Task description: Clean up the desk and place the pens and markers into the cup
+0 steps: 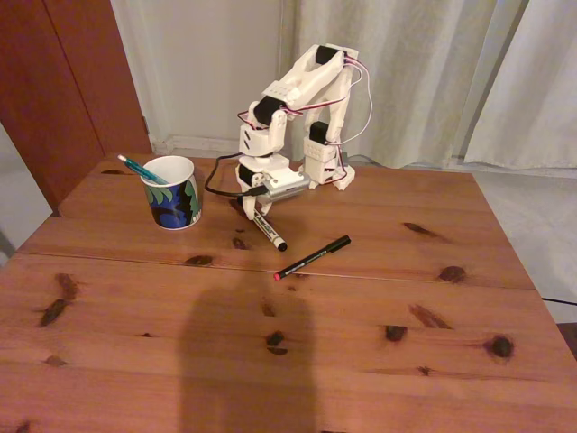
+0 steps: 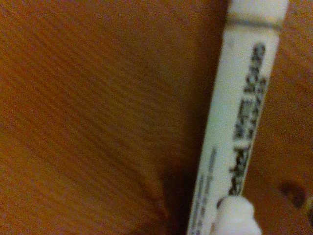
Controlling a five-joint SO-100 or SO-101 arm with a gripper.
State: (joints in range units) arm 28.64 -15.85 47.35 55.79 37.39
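Jaws of my gripper (image 1: 250,207) are down at the far end of the white marker (image 1: 265,227), but I cannot tell if they are clamped on it or apart. In the fixed view the marker lies slanted on the tabletop (image 1: 361,361), just right of the patterned cup (image 1: 171,192). A teal pen (image 1: 141,169) stands inside the cup. The black pen with red tip (image 1: 313,257) lies near the marker, to its right. In the wrist view the marker barrel (image 2: 239,117) shows printed text.
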